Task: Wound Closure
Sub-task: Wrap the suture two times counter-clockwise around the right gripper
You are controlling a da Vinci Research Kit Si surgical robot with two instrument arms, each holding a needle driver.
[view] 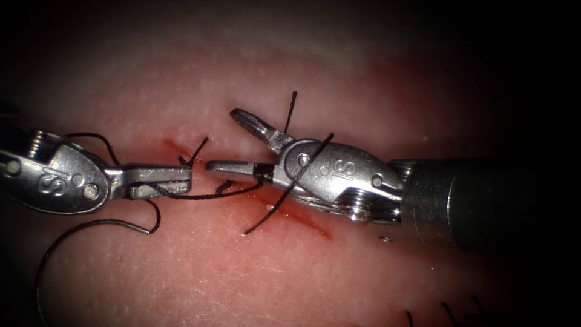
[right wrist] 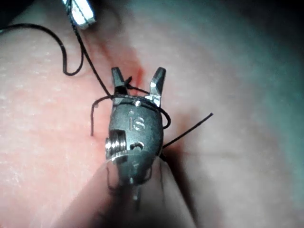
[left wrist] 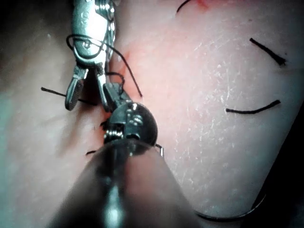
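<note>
The left arm's silver needle driver (view: 181, 180) is reaching in from nine o'clock, jaws pressed together and pinching the thin black thread (view: 209, 195) over the red cut (view: 302, 215) in the pale pink tissue (view: 242, 266). The right arm's silver needle driver (view: 227, 139) is lying at three o'clock with jaws spread, gripping nothing, thread looping around its wrist. The thin curved needle (view: 66, 239) is lying at seven o'clock on the tissue, unheld.

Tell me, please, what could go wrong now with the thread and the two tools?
1. The thread lies looped around the right tool, whose jaws stand open; it could snag there.
2. The left tool, jaws shut on the thread beside the cut, might strain the tissue if pulled hard.
</note>
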